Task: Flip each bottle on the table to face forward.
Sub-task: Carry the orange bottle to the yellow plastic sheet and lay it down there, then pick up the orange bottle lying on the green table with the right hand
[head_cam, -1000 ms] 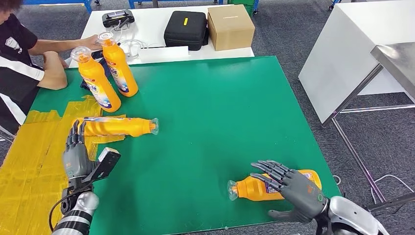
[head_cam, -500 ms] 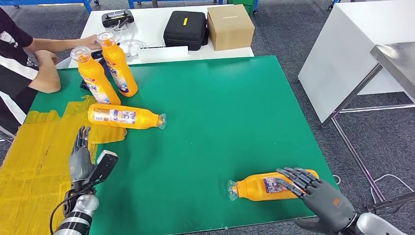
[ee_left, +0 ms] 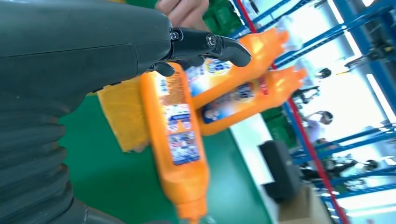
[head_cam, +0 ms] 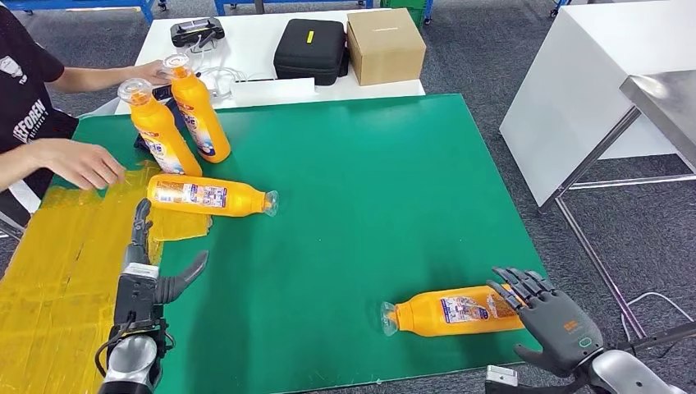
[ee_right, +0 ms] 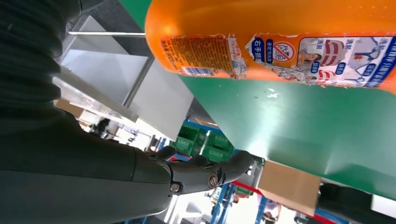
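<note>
Two orange bottles lie flat on the green table (head_cam: 369, 180): one at the left (head_cam: 209, 197) with its label up, seen close in the left wrist view (ee_left: 180, 144), and one near the front right (head_cam: 455, 313), label up, its labelled side across the top of the right wrist view (ee_right: 280, 42). Two more orange bottles stand upright at the back left (head_cam: 160, 131) (head_cam: 197, 107). My left hand (head_cam: 139, 271) hovers open just in front of the left lying bottle, holding nothing. My right hand (head_cam: 546, 316) is open beside the base of the front bottle, fingers spread, apart from it.
A person sits at the left, one hand (head_cam: 86, 164) over the yellow tape patch (head_cam: 57, 246), the other by the upright bottles. A white table behind holds a black case (head_cam: 312, 49) and a cardboard box (head_cam: 386, 41). A white cabinet (head_cam: 591, 90) stands right.
The left bottle rolled label up after my left hand drew back from it. My right hand came lower and moved toward the base end of the front bottle, leaving its label up. The person's hand reached onto the tape.
</note>
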Robot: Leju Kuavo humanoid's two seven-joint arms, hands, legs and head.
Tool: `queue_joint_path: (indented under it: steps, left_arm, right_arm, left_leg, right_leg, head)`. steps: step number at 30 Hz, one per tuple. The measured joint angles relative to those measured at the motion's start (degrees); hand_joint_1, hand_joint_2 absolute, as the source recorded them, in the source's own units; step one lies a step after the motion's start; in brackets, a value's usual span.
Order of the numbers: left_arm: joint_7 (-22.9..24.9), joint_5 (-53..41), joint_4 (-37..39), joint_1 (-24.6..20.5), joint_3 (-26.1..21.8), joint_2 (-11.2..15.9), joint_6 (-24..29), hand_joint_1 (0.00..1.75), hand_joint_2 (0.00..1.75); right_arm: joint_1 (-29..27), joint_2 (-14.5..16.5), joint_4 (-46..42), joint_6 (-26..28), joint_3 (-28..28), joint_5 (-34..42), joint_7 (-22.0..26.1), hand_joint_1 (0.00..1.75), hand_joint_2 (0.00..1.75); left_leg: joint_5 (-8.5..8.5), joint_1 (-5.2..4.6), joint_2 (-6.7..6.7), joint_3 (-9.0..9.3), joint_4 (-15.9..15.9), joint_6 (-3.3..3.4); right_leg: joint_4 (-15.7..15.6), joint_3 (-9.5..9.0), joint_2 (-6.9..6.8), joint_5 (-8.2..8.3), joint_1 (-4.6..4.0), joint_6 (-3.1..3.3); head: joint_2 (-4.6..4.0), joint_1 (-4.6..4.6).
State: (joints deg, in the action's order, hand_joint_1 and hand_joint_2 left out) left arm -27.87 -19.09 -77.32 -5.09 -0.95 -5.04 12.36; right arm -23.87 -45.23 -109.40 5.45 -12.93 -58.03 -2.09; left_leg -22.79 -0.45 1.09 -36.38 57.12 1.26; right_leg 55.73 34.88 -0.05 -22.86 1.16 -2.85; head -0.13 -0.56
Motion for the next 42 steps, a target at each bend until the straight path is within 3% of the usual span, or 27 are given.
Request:
queue_joint_path:
  steps: [11, 22, 28, 29, 30, 33, 34, 37, 42]
  left_arm:
    - [-0.8, 3.5, -8.5, 2.9, 2.1, -0.4, -2.8, 0.00, 1.75]
    - [-0.7, 4.1, -9.8, 3.3, 2.5, -0.4, -2.9, 0.00, 1.75]
    - [-0.7, 4.8, -10.3, 3.4, 3.3, -0.4, -3.2, 0.00, 1.75]
    - [-0.7, 4.9, -10.3, 3.4, 3.6, -0.5, -3.4, 0.00, 1.75]
    - [-0.7, 5.0, -10.3, 3.4, 3.9, -0.5, -3.5, 0.00, 1.75]
    - [-0.6, 5.3, -10.3, 3.3, 4.6, -0.5, -3.8, 0.00, 1.75]
    - [-0.6, 5.5, -10.3, 3.2, 4.9, -0.5, -3.9, 0.00, 1.75]
    - [-0.4, 6.1, -10.3, 2.9, 5.4, -0.6, -3.9, 0.00, 1.75]
    - [-0.3, 6.4, -10.2, 2.8, 5.8, -0.6, -4.0, 0.00, 1.75]
  right_arm:
    - [7.9, 6.8, 10.3, -2.3, -4.6, -2.6, -0.4, 0.00, 1.75]
    - [10.1, 8.7, 13.6, -3.1, -6.3, -3.0, -0.7, 0.00, 1.75]
    - [14.6, 11.1, 19.0, -4.9, -7.5, -4.3, -1.3, 0.00, 1.75]
    - [15.7, 11.7, 20.2, -5.1, -7.7, -4.3, -1.2, 0.06, 1.75]
    - [16.6, 12.2, 21.4, -5.2, -7.9, -4.4, -1.0, 0.25, 1.75]
    - [19.2, 13.8, 24.8, -5.3, -8.4, -3.9, 0.3, 1.36, 1.75]
    - [20.0, 14.3, 26.0, -5.2, -8.5, -3.7, 0.7, 1.61, 1.75]
    - [22.1, 16.0, 29.2, -4.2, -8.6, -4.1, 1.5, 1.75, 1.75]
    - [24.0, 17.8, 31.4, -3.4, -8.6, -4.3, 1.9, 1.75, 1.75]
  left_leg:
    - [0.00, -0.01, 0.00, 0.00, 0.0, 0.00]
    - [0.00, 0.00, 0.00, -0.01, 0.0, 0.00]
    - [0.00, 0.01, 0.03, 0.08, 0.0, 0.00]
    - [0.00, 0.01, 0.05, 0.13, 0.0, 0.00]
    - [-0.01, 0.02, 0.08, 0.18, 0.0, 0.00]
    - [-0.04, 0.04, 0.20, 0.40, 0.0, 0.00]
    - [-0.06, 0.04, 0.23, 0.47, 0.0, 0.01]
    - [-0.06, 0.03, 0.28, 0.59, 0.0, 0.04]
    - [0.00, 0.04, 0.29, 0.68, 0.0, 0.07]
  right_leg:
    - [0.0, -0.02, -0.01, 0.00, 0.00, 0.00]
    - [0.0, -0.02, 0.00, 0.00, 0.00, 0.00]
    - [0.0, -0.05, 0.02, 0.01, -0.01, 0.01]
    - [0.0, -0.07, 0.04, 0.01, -0.02, 0.01]
    - [0.0, -0.11, 0.06, 0.02, -0.02, 0.01]
    - [0.0, -0.30, 0.14, 0.02, -0.04, 0.02]
    - [0.0, -0.36, 0.16, 0.01, -0.04, 0.02]
    - [0.0, -0.47, 0.17, 0.02, -0.04, 0.02]
    - [0.0, -0.59, 0.16, 0.04, -0.04, 0.02]
  head:
    - [0.00, 0.00]
    - [0.00, 0.01]
    - [0.00, 0.02]
    - [0.00, 0.01]
    - [0.00, 0.01]
    - [0.00, 0.02]
    - [0.00, 0.02]
    - [0.00, 0.01]
    - [0.00, 0.02]
